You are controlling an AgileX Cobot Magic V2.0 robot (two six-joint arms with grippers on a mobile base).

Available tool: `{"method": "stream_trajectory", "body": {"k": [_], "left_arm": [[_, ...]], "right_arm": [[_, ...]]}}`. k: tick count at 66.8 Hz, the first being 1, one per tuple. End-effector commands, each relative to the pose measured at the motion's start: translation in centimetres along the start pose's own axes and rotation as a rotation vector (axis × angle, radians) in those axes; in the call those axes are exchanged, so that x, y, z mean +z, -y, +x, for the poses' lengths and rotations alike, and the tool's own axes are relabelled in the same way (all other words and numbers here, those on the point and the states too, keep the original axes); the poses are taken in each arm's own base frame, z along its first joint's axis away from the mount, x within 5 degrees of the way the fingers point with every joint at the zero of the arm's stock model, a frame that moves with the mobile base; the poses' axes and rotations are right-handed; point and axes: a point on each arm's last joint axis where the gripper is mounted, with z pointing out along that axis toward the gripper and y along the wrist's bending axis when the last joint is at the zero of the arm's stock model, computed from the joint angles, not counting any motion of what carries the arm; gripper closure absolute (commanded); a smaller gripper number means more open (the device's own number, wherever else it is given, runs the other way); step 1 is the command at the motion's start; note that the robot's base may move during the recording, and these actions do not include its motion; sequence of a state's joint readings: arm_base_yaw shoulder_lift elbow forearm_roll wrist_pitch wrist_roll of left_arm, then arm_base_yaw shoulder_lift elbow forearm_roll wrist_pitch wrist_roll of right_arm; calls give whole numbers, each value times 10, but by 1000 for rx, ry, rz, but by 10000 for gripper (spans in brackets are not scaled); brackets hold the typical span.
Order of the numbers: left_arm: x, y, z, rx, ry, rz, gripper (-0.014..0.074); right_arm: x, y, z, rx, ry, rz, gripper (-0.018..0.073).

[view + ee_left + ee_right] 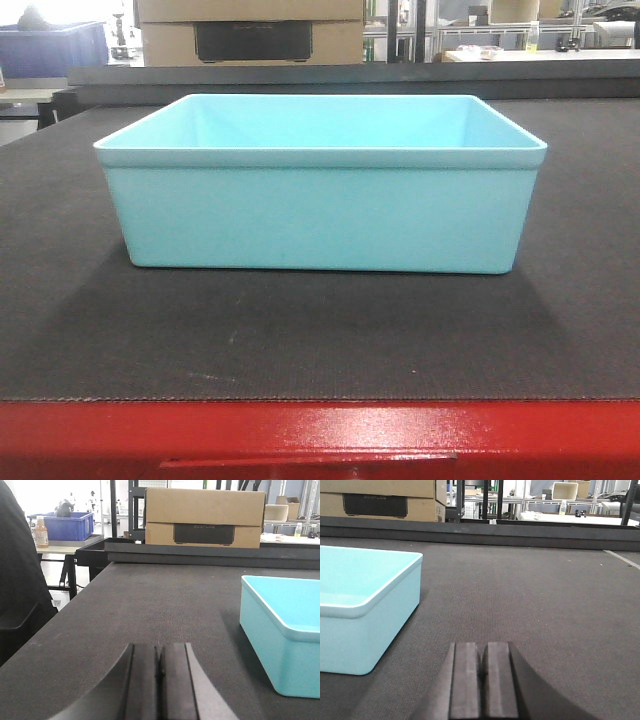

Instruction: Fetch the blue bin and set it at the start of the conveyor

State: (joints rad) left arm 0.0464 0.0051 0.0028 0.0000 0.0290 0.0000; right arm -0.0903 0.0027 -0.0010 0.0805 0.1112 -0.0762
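Both pairs of pads pressed together, holding nothing — left gripper (159, 680) low over the belt with the blue bin (282, 635) off to its right, right gripper (484, 680) mirrored, bin (362, 605) off to its left. Bin upright, empty, between the two, about equally near each; long axis across the front view, parallel to the red frame (320, 435). Already sitting on the conveyor start (300, 340), set back from the red edge. Open belt on both flanks and behind; cardboard box (205, 517) well beyond.
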Motion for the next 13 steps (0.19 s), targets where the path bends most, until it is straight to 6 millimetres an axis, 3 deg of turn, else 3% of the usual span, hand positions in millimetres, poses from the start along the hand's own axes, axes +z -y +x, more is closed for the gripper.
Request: {"method": "stream_trajectory", "body": {"k": [1, 13], "left_arm": [[-1, 0, -3, 6, 25, -1, 707], [-1, 0, -3, 6, 25, -1, 707]], "right_arm": [[0, 0, -1, -3, 12, 7, 721], [0, 0, -1, -3, 12, 7, 721]]}}
